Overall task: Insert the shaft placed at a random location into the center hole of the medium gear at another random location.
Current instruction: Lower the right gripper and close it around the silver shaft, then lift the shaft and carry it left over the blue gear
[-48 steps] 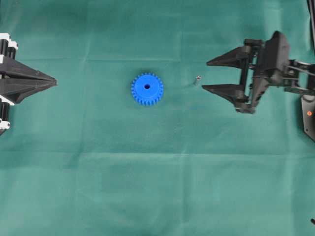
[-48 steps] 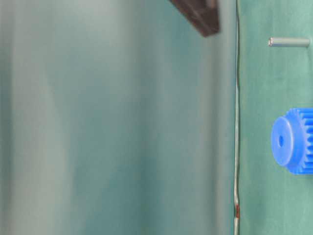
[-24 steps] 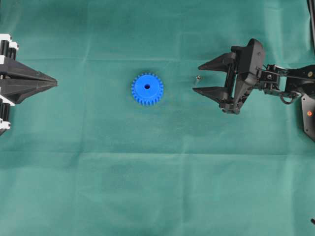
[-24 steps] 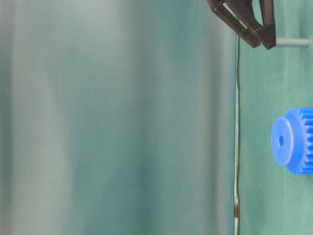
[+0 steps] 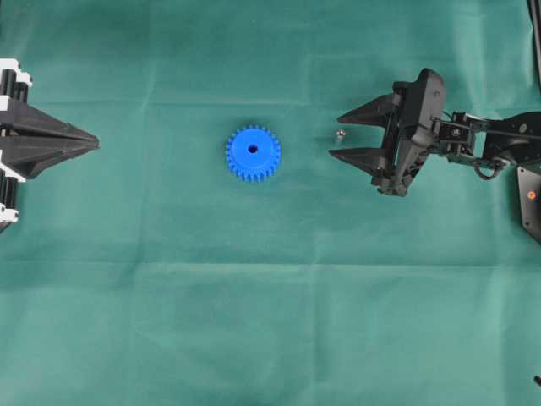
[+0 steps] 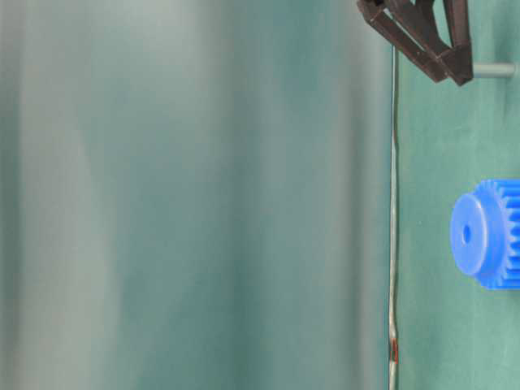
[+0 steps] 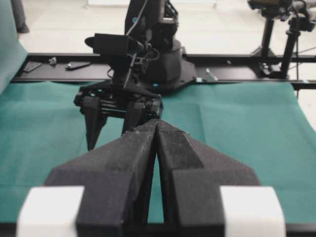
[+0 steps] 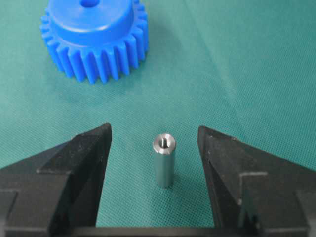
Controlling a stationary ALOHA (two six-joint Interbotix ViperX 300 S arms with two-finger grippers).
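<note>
I see my right gripper [image 5: 336,135] low over the green cloth [image 5: 270,321], and its two black fingers [image 8: 79,153] are spread apart. The shaft [image 8: 163,160] stands up straight on the cloth right between them. There is a gap on each side, so nothing is pinching it. Its shiny round top has a small dark dimple in it.

The gear [image 5: 253,153] is my landmark. It lies flat on the cloth with its hub up, and the hole [image 5: 253,149] in the middle is dark and open. In the overhead view the shaft [image 5: 340,133] is to the right of the gear, well apart from it, and the right gripper reaches in from farther right.

My left gripper [image 5: 95,144] sits far to the left of the gear. Its fingers [image 7: 133,163] are pressed together, with nothing in them.
</note>
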